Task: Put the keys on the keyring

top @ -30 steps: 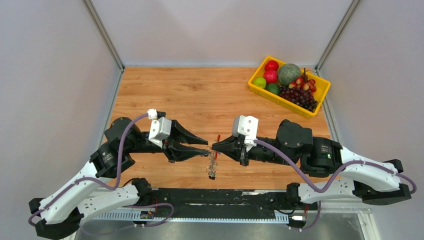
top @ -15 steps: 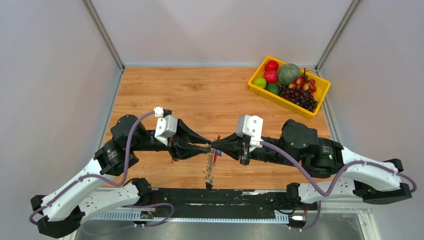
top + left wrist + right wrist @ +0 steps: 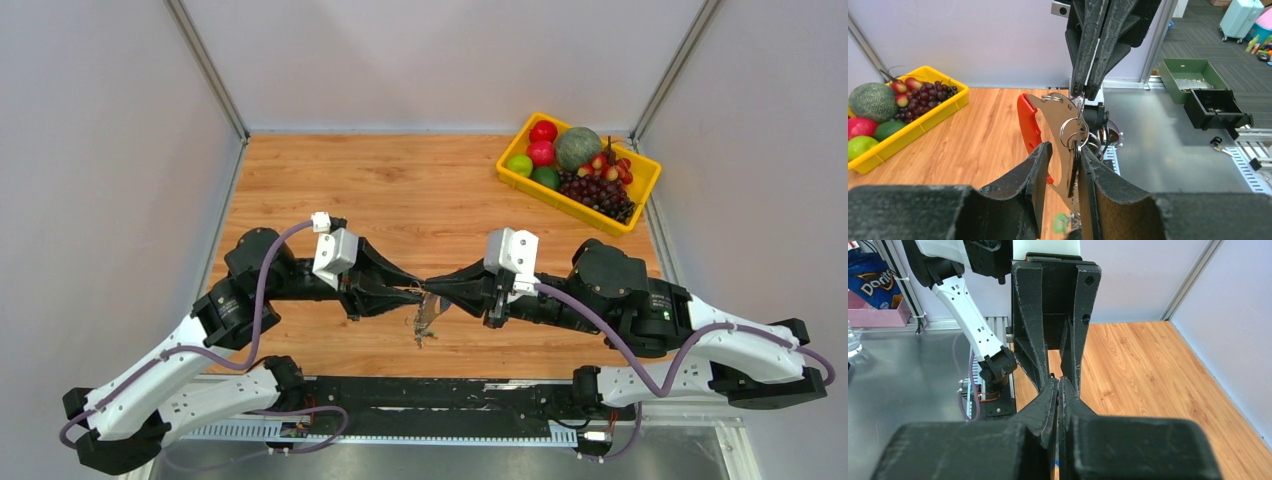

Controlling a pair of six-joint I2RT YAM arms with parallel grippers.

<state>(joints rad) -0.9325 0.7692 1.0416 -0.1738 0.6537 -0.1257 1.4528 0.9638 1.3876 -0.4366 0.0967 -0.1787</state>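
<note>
Above tabletop (image 3: 400, 190), left hand (image 3: 412, 292) closes around keyring, right hand (image 3: 432, 290) pinches it (image 3: 1054, 120).

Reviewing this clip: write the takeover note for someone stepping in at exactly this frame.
Right gripper: shut on the keyring at its top edge, holding it up off the table.
Left gripper: fingers straddle the keyring's lower part; whether it grips is unclear.
Keys: bunched on wire rings against the grey strip, with a green head dangling below. None seen loose on the table.
Done: keyring held up between both arms.
Left: confirm every key is threaded; these views do not settle it.
</note>
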